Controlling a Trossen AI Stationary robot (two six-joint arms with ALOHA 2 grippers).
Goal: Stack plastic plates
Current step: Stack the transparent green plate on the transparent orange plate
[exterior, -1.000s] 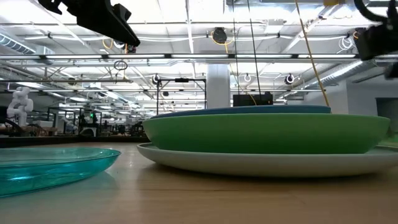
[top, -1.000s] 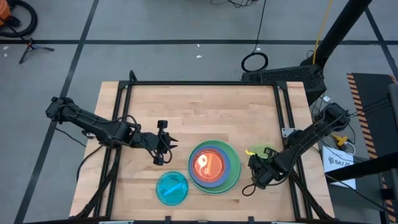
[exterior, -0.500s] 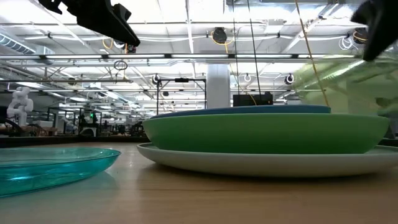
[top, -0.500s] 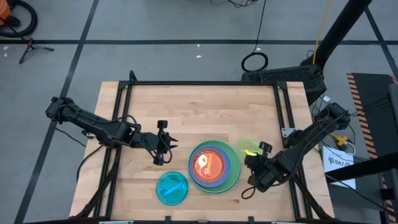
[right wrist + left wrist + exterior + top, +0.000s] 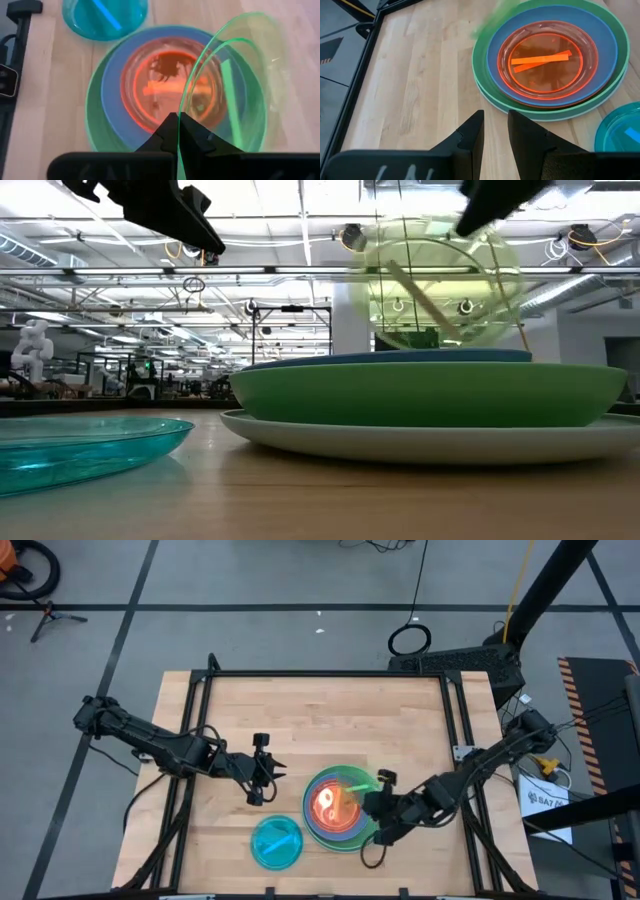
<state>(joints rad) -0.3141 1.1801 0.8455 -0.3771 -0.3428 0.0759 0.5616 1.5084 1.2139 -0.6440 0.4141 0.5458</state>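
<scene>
Right gripper (image 5: pixel 178 125) is clamped on the rim of the lime plate (image 5: pixel 235 80), holding it tilted in the air over the stack of plates (image 5: pixel 345 808); in the low view the lime plate (image 5: pixel 435 280) hangs clear above the stack. That stack sits on the wooden surface (image 5: pixel 300 720): a pale plate (image 5: pixel 430 442) at the bottom, then a green plate (image 5: pixel 430 392), a blue plate (image 5: pixel 605 50) and an orange plate (image 5: pixel 547 62) on top. Just beside the stack lies the cyan plate (image 5: pixel 276 842), alone on the surface. Left gripper (image 5: pixel 495 135) hovers over bare wood near the stack, its fingers slightly apart and holding nothing
</scene>
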